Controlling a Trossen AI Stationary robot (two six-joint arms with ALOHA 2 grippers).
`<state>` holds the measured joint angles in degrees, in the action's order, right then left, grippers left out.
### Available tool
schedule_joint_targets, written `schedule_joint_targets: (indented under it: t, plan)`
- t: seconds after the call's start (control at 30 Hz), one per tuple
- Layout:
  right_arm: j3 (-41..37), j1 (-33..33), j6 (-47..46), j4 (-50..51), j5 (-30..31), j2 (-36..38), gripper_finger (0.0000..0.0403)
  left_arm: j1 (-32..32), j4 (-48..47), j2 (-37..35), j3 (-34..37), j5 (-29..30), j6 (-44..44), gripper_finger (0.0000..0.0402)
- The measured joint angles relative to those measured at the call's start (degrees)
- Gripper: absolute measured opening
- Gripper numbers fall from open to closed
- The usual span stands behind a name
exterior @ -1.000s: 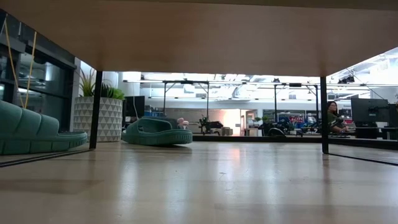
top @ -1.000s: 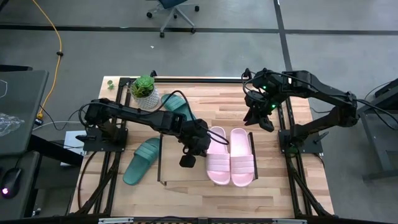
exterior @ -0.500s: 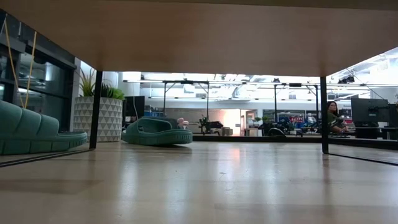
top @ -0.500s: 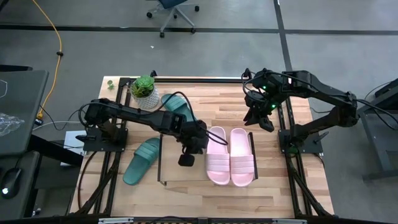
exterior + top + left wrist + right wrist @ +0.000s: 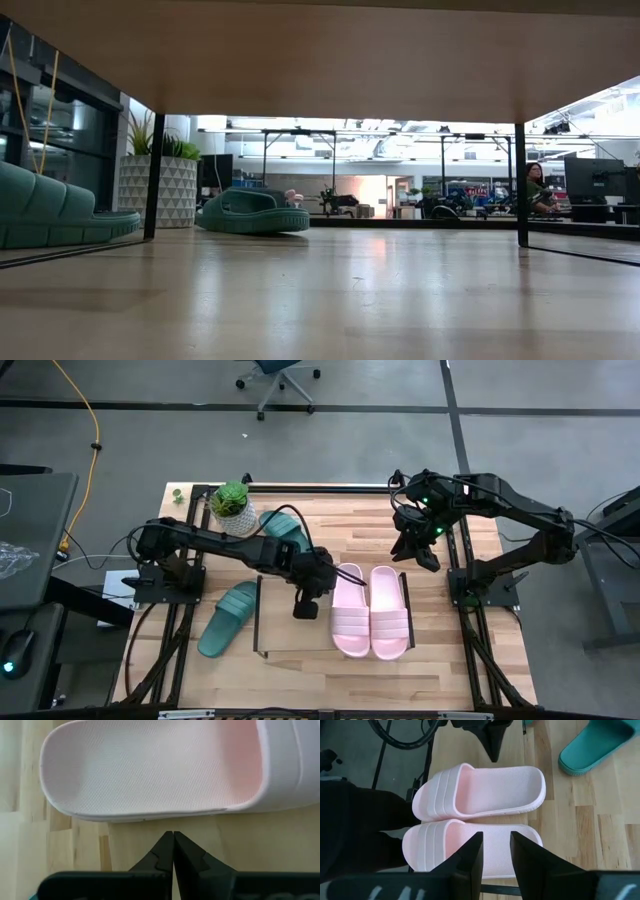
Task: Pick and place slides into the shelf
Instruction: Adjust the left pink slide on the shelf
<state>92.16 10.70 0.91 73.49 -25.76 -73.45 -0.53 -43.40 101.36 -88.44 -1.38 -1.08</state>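
Two pale pink slides lie side by side, soles down, on the shelf's light wood top. One teal slide lies on the table left of the shelf. The other teal slide rests by the plant pot. My left gripper is shut and hangs beside the left pink slide's outer edge, its fingertips just short of it. My right gripper is open, up in the air over the table's far right, and looks down on both pink slides.
A potted plant stands at the far left of the table. Black frame rails run along both sides. From table height I see the shelf's underside, its thin legs, and both teal slides. A person sits far off in the room.
My left gripper has moved a little toward the table's far edge, along the left pink slide's side. The slides have stayed where they were.
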Motion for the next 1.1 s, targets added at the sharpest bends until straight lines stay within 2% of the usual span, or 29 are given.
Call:
schedule_joint_targets:
  t: [0.33, 0.57, 0.93, 1.1]
  plan:
    - [0.00, 0.00, -0.48, -0.91, -0.15, 0.00, 0.0087, 1.40, 0.50, 0.59, -0.02, -0.51, -0.16, 0.0001]
    - [0.00, 0.02, -0.48, -0.90, -0.13, 0.00, 0.0087, 1.26, 6.01, 1.99, -0.11, -0.95, -1.33, 0.0001]
    - [0.00, 0.00, -0.59, -0.87, -0.09, -0.02, 0.0087, 1.26, 4.95, 2.16, -0.03, -2.64, -1.51, 0.0001]
    - [0.00, 0.01, -0.47, -0.90, -0.02, -0.02, 0.0087, 1.26, 2.38, 2.16, -0.02, -1.58, -0.79, 0.0001]
